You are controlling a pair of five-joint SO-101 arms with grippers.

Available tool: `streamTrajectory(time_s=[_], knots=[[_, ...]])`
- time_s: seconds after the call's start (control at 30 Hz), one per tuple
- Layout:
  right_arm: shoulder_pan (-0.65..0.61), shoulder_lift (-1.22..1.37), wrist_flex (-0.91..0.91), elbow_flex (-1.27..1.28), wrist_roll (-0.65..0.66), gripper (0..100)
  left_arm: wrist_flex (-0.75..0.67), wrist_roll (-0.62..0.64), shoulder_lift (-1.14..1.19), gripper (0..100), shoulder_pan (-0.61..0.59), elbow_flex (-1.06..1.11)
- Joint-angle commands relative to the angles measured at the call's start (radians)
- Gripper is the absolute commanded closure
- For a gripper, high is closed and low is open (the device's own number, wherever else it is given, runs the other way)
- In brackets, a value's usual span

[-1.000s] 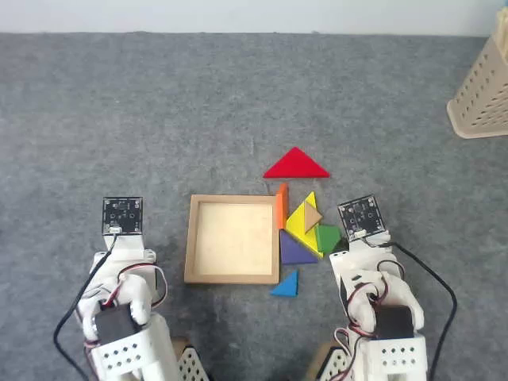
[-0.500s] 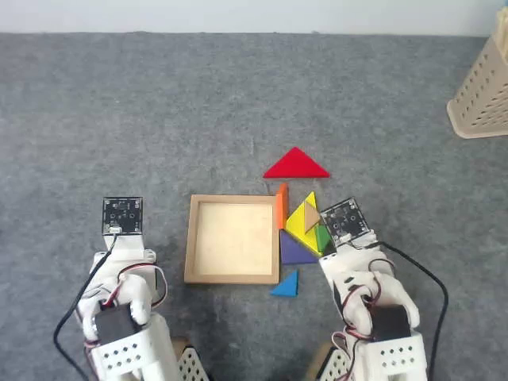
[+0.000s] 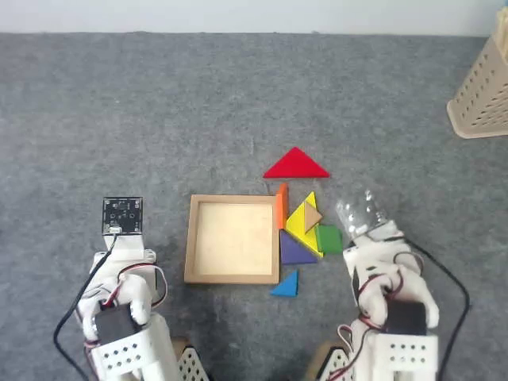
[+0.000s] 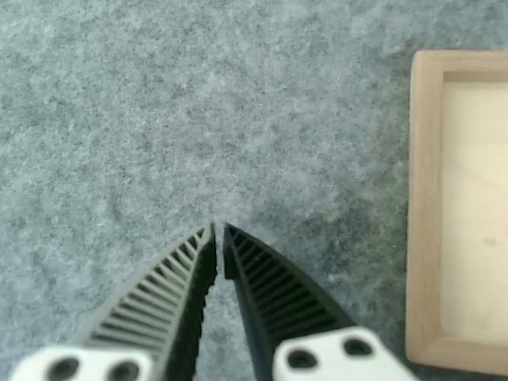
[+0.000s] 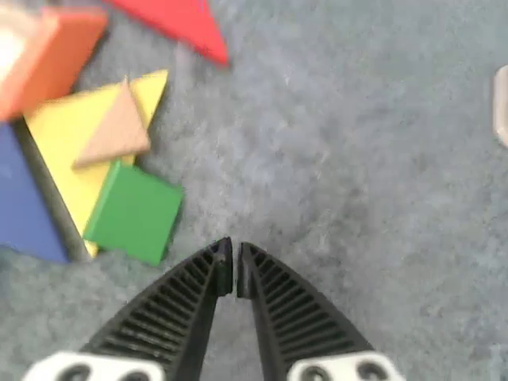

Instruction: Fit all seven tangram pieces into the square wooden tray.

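The right hand (image 5: 235, 266), closed and empty, has swung off the green square (image 5: 135, 213) to bare worktop (image 5: 357, 159) beside it. All seven tangram pieces (image 3: 300, 226) lie outside the tray (image 3: 193, 238), beside it, so nothing is placed yet.

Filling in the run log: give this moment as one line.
tray: empty | left gripper: shut, beside tray | right gripper: shut, near green square | placed: none

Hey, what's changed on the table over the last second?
The right arm swung in over the green square, then back out to the right, so the square now shows whole. Its gripper took hold of nothing. The left arm, the tray and the pieces stayed put.
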Motion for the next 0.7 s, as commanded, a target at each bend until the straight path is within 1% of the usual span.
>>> streamTrajectory(time_s=[0.0, 0.1, 0.3, 0.4, 0.5, 0.67], knots=[[-0.027, 0.312, -0.031, -0.265, -0.071, 87.5, 0.008, -0.005, -0.014, 99, -0.005, -0.007], [-0.117, 0.588, -0.036, -0.454, -0.152, 83.9, 0.008, -0.005, -0.014, 99, -0.005, -0.007], [-0.343, 1.075, -0.038, -0.835, -0.368, 83.8, 0.008, -0.005, -0.014, 99, -0.005, -0.007], [-0.435, 1.282, -0.039, -1.002, -0.502, 83.7, 0.008, -0.005, -0.014, 99, -0.005, -0.007], [-0.475, 1.472, -0.039, -1.166, -0.580, 83.6, 0.008, -0.005, -0.014, 99, -0.005, -0.007], [-0.476, 1.759, -0.039, -1.453, -0.591, 83.5, 0.008, -0.005, -0.014, 99, -0.005, -0.007]])
